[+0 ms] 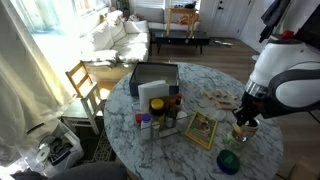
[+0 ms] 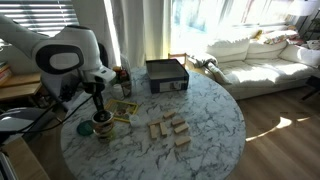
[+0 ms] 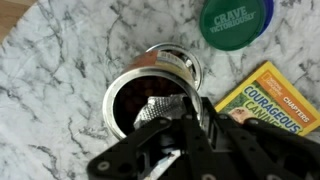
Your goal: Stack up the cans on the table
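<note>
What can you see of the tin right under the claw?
The tin is a short round can with a silvery rim and a dark inside, upright above the marble table. The claw hangs right over it. Another silvery can shows just behind it; touching or not, unclear.

My gripper (image 3: 172,128) is a dark blur in the wrist view and hides the 5 o'clock side of the cans (image 3: 128,100); my jaws grip the tin. The view's edge cuts the green lid (image 3: 235,20) at 1 o'clock and the yellow book (image 3: 272,98) at 3 o'clock
</note>
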`<action>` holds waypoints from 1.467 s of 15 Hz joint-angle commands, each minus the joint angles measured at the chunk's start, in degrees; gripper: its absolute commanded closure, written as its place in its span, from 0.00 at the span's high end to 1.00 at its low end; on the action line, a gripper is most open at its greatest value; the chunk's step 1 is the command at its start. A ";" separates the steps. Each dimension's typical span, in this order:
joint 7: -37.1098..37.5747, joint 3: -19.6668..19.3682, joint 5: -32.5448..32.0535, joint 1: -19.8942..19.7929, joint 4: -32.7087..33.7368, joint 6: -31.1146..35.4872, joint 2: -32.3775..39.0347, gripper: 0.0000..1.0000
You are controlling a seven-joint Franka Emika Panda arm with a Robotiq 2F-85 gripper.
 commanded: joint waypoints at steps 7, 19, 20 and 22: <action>-3.81 -1.97 -8.09 -4.57 5.89 -8.07 -8.29 0.03; -2.24 -3.24 -5.99 -5.26 5.37 -1.33 -3.36 0.03; -1.63 -3.36 -6.05 -5.35 4.81 0.12 -2.34 0.03; -2.62 -4.31 -5.05 -5.24 3.49 3.73 0.25 0.03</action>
